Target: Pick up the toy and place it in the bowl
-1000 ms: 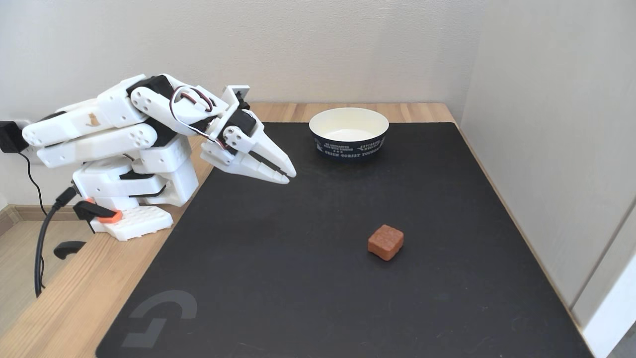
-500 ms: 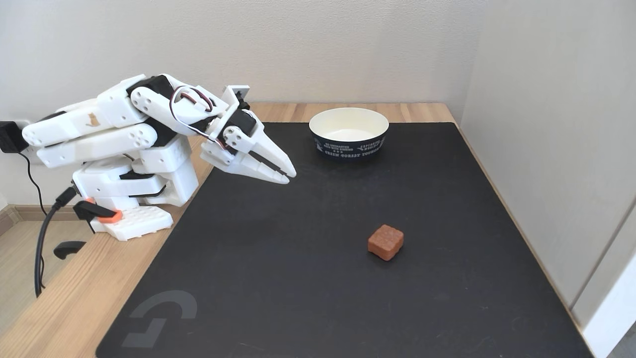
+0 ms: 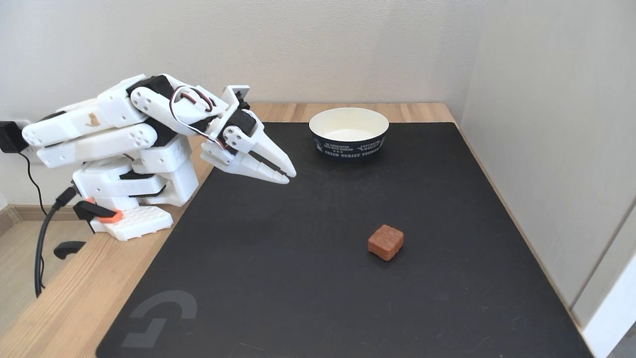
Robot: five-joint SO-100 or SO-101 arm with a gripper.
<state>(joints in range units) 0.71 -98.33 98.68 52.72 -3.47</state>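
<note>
Arm: the white arm sat folded low over its base at the left of the fixed view, on the wooden desk (image 3: pixel 59 303) beside the black mat (image 3: pixel 318 278).
Gripper: the gripper (image 3: pixel 288 176) pointed down and to the right, hanging above the mat's far-left part; its two fingers lay almost together, only a thin dark slit between them, and it had hold of nothing.
Toy: the toy (image 3: pixel 385 242), a small reddish-brown cube, rested flat on the mat, right of centre and toward the front, well apart from the gripper and from the bowl.
Bowl: the bowl (image 3: pixel 349 141), navy outside with white lettering and cream inside, stood upright at the back edge of the mat; what could be seen of its inside looked empty.
Done: nothing that I could judge; the toy lay untouched on the mat.
Left: the whole job, as it seemed to me, meaning a reach to the toy, spreading the fingers, a grasp, a lift, a carry back to the bowl and a release.
</note>
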